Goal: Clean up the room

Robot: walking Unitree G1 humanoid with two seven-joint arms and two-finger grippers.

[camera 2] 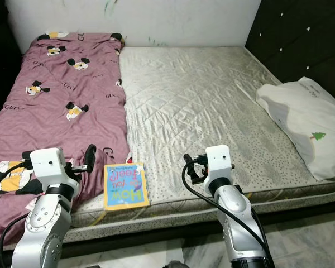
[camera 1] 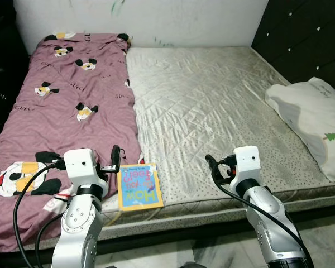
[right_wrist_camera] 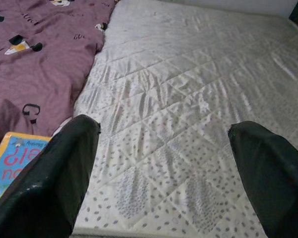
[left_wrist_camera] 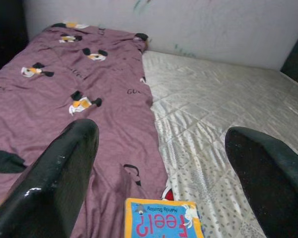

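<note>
A colourful children's book (camera 1: pixel 138 186) lies flat at the front edge of the bed, where the purple cartoon-print blanket (camera 1: pixel 61 100) meets the bare quilted mattress (camera 1: pixel 212 100). My left gripper (camera 1: pixel 113 159) hovers open just left of the book, over the blanket's edge; the left wrist view has the book (left_wrist_camera: pixel 161 219) below and between its spread fingers (left_wrist_camera: pixel 64 168). My right gripper (camera 1: pixel 215 167) is open over the front of the mattress, a short way right of the book (right_wrist_camera: pixel 10 158), and holds nothing.
A white pillow (camera 1: pixel 315 117) with a small tree print lies on the right side of the bed, against a dark tufted headboard (camera 1: pixel 307 39). A white wall (camera 1: pixel 156 17) runs behind the bed. Pale floor (camera 1: pixel 324 229) shows in front.
</note>
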